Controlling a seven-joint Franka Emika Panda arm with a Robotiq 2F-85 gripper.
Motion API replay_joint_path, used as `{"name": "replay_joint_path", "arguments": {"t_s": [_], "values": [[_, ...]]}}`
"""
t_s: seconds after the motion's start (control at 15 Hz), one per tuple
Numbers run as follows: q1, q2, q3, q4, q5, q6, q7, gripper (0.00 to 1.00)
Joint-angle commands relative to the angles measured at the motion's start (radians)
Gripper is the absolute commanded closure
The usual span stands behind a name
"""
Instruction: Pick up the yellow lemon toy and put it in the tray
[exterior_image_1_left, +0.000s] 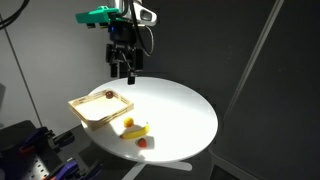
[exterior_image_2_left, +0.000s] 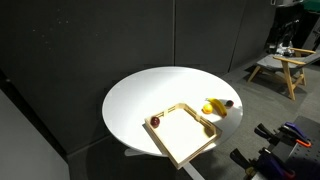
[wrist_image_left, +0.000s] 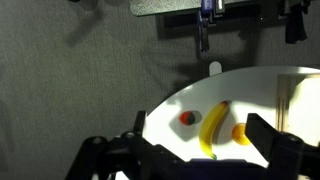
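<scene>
The gripper (exterior_image_1_left: 122, 68) hung high above the near side of the round white table (exterior_image_1_left: 185, 110). Its claw was spread wide and held nothing, probably so the wrist camera could take in every toy before a descent. The yellow lemon toy lay on the tabletop, not yet in the tray (exterior_image_1_left: 98, 108), which stood near it to the right in the wrist view. The banana-shaped piece (wrist_image_left: 213, 128) lay just beside the lemon on the left, and the small red toy (wrist_image_left: 186, 118) lay further left. That crowding would favour a straight drop over the lemon. A small dark red round toy sat in one tray corner.
</scene>
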Motion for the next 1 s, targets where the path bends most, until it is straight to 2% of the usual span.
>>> {"name": "replay_joint_path", "arguments": {"t_s": [0.0, 0.47, 0.93], "values": [[0.014, 0.031, -0.002, 0.013, 0.002, 0.051, 0.006, 0.00], [0.057, 0.153, 0.002, 0.050, 0.061, 0.250, -0.011, 0.00], [0.095, 0.294, 0.006, 0.100, 0.207, 0.410, -0.096, 0.00]]}}
